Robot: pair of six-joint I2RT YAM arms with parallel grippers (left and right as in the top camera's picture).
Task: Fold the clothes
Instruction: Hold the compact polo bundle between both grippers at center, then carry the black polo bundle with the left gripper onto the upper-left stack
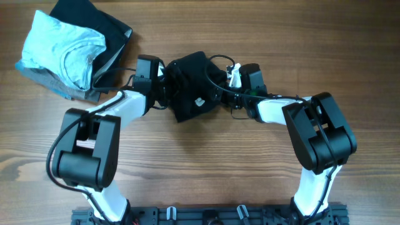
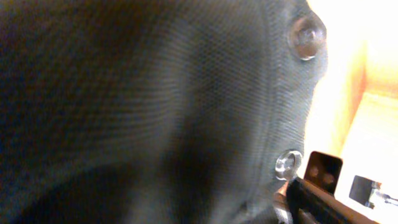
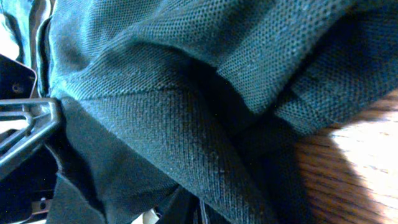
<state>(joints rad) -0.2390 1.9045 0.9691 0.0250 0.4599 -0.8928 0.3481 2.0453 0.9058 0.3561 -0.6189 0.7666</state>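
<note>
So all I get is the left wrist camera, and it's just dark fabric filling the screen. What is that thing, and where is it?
Observer: From above it's a black shirt, bunched in a heap in the middle of the wooden table, between the left arm and the right arm.
Operator: Is anything else on the table?
Observer: Yes, a light blue folded shirt lies on darker clothes in the far left corner.
Operator: Any marking on the black one?
Observer: A small white label shows on its near side.
</note>
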